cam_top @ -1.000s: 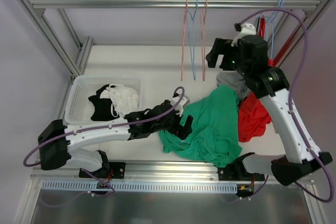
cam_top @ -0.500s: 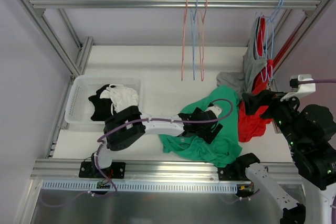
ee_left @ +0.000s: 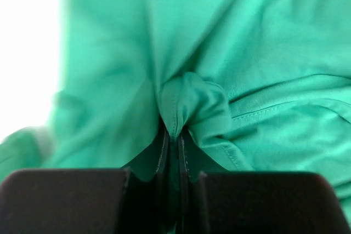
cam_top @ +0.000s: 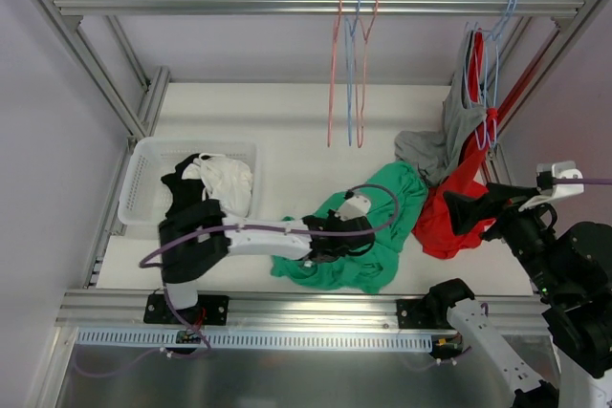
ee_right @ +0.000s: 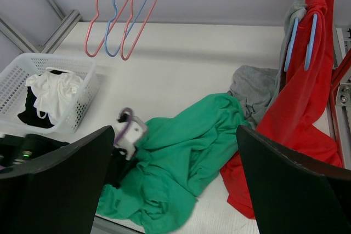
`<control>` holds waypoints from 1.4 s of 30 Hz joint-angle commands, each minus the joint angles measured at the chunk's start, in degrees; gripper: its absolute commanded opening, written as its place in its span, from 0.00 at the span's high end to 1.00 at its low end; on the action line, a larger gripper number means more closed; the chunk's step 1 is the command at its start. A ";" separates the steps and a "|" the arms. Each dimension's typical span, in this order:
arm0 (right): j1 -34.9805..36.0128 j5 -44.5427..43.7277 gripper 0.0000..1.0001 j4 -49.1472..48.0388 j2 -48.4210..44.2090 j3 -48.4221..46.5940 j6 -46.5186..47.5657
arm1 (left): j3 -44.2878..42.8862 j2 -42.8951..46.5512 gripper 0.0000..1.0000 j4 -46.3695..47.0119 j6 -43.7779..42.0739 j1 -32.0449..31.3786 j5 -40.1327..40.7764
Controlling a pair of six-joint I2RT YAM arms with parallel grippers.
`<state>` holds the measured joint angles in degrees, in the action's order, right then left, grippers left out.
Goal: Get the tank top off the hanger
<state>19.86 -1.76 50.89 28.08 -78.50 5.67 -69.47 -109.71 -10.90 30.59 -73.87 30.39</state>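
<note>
Enclosure consists of a silver aluminium extrusion frame [cam_top: 287,5]: one horizontal bar runs across the top, with diagonal struts descending on both sides. A matching silver aluminium rail [cam_top: 306,308] borders the near edge of the flat white tabletop [cam_top: 277,121]. Pale grey-lilac wall panels [cam_top: 57,140] close the left, rear and right sides. Lighting is even and diffuse, with only soft shadows on the tabletop. A metallic grey floor panel [cam_top: 316,379] lies below the near rail.

White left arm [cam_top: 253,234] with black joints and looping purple cable [cam_top: 373,200]; right arm [cam_top: 564,279] black up top, fingers [ee_right: 52,182] matte black
</note>
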 commanded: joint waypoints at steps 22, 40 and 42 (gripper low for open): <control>-0.26 1.14 0.00 -6.15 1.37 2.39 -0.84 | -21.97 54.69 1.00 -11.78 -32.14 2.57 36.33; -0.26 7.03 0.01 -9.15 3.30 3.53 -2.86 | -42.19 41.59 1.00 -11.52 -43.88 36.06 22.70; -0.26 7.73 0.01 -9.23 3.39 3.27 -2.68 | -38.56 42.99 1.00 -11.69 -41.24 40.70 20.16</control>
<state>19.86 4.05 45.17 30.85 -74.87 3.46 -111.53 -68.07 -23.40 -13.69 -37.80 55.02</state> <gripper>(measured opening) 0.993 0.033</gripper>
